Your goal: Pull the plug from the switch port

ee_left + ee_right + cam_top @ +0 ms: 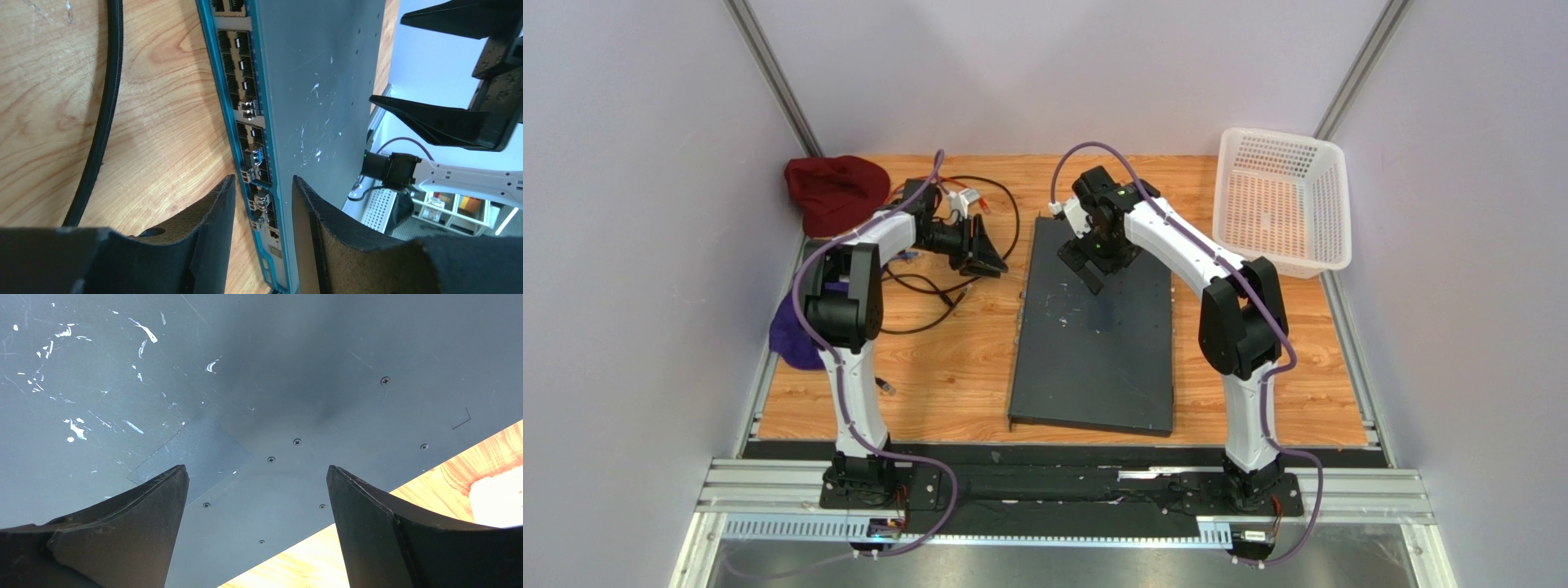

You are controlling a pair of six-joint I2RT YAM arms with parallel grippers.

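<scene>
Top view: a large flat slab of dark grey metal, the switch (1093,337), is seen lying mid-way across a wood-grain worktop (952,368). Its top is flecked with whitish scuffs. The left gripper (987,251) is held near the switch's far left edge, apart from it. The right gripper (1093,263) is poised over its far end. A white mesh basket (1281,202) is set at the far right and a crumpled dark red cloth (836,190) at the far left. A thin black cable (928,288) is looped near the left arm.

Left wrist view: the narrow front face of the switch (325,73) is shown edged in teal and lined with small rectangular ports (236,67). Small silvery and blue plugs (248,109) are seated in some of them. The rough black fingers of the left gripper (263,202) are parted, with nothing clasped; the port face is seen beyond the gap.

Right wrist view: the matte top of the switch (294,367) is dotted with tiny screws and white flecks. The smooth black fingers of the right gripper (258,478) are spread wide above it, holding nothing.
</scene>
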